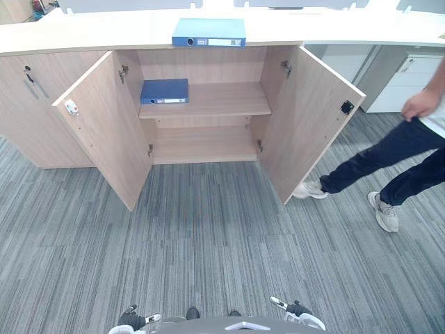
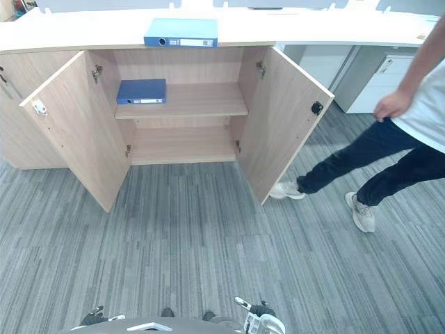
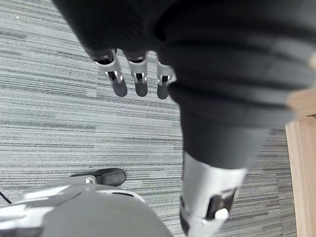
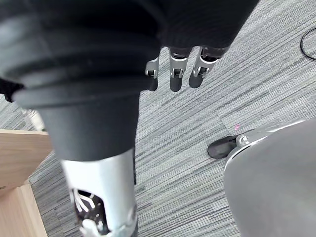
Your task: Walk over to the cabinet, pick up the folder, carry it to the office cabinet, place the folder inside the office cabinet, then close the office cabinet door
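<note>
A light blue folder [image 1: 208, 32] lies flat on the long pale counter top [image 1: 83, 35]. Below it the wooden office cabinet [image 1: 205, 104] stands with both doors swung wide open. A darker blue folder [image 1: 164, 91] lies flat at the left end of its upper shelf; the lower shelf [image 1: 205, 142] is bare. My left hand [image 3: 140, 81] and right hand [image 4: 176, 74] hang low at my sides over the grey carpet, far from the cabinet. Both have straight fingers and hold nothing.
The left door [image 1: 104, 129] and right door [image 1: 313, 125] jut out over the carpet. A person [image 1: 410, 149] in dark trousers strides just right of the right door. A white drawer unit [image 1: 410, 80] stands behind, under the counter.
</note>
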